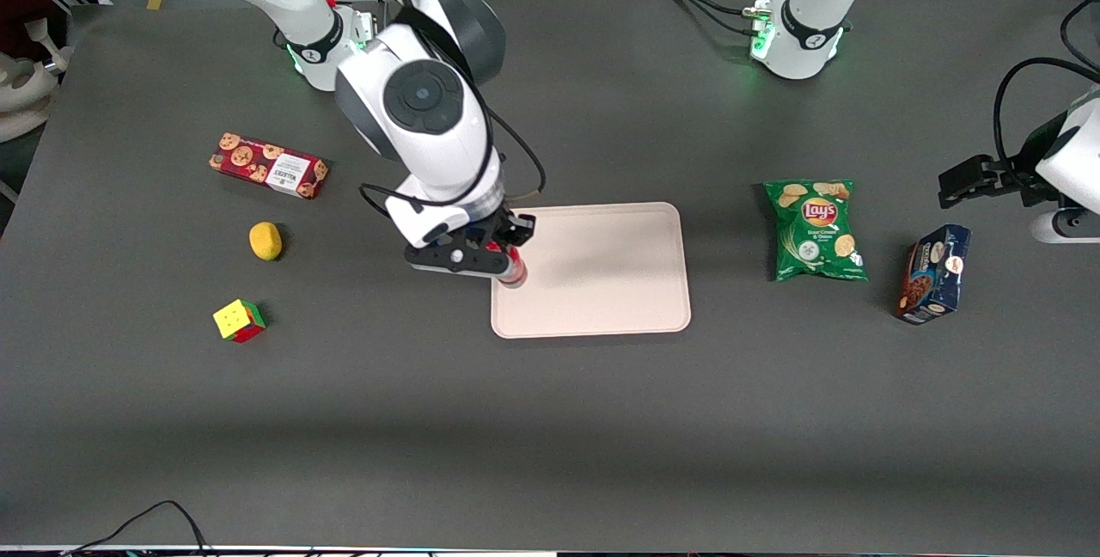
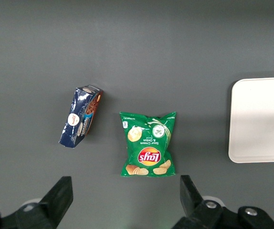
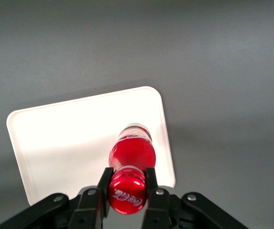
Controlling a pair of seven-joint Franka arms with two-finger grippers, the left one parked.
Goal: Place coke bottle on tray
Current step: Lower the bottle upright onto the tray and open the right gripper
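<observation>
Coke bottle (image 3: 132, 155): small plastic bottle with red cap, red label and clear base. It hangs upright in the tool (image 3: 127, 191), over the tray's (image 1: 619, 282) edge nearest the working arm, at about 9 o'clock from the tray's centre in the front view. The base hangs well clear of the tray surface.

Handling, judged: light, fairly stiff at the cap and neck, the body slick and rounded. A narrow base under a taller body makes it prone to tip if let go while tilted or from height. Best hold is at the cap or neck, where it is taken now.

Tool: right arm's two fingers (image 3: 151, 183) closed to cap width, pressing the red cap from both sides; nothing else is held. In the front view the tool (image 1: 507, 260) sits over the tray's rim.

Tray: pale, flat, low-rimmed, rounded corners, nothing lying on it apart from the bottle above.

Other items on the tabletop (image 1: 550, 419), from the tray's centre:
- red cookie box (image 1: 268, 166), about 10 o'clock
- yellow rounded object (image 1: 265, 241), about 9 o'clock
- puzzle cube (image 1: 239, 321), about 8 o'clock
- green chip bag (image 1: 815, 230), about 3 o'clock
- dark blue box (image 1: 935, 273), 3 o'clock, toward the parked arm's end
</observation>
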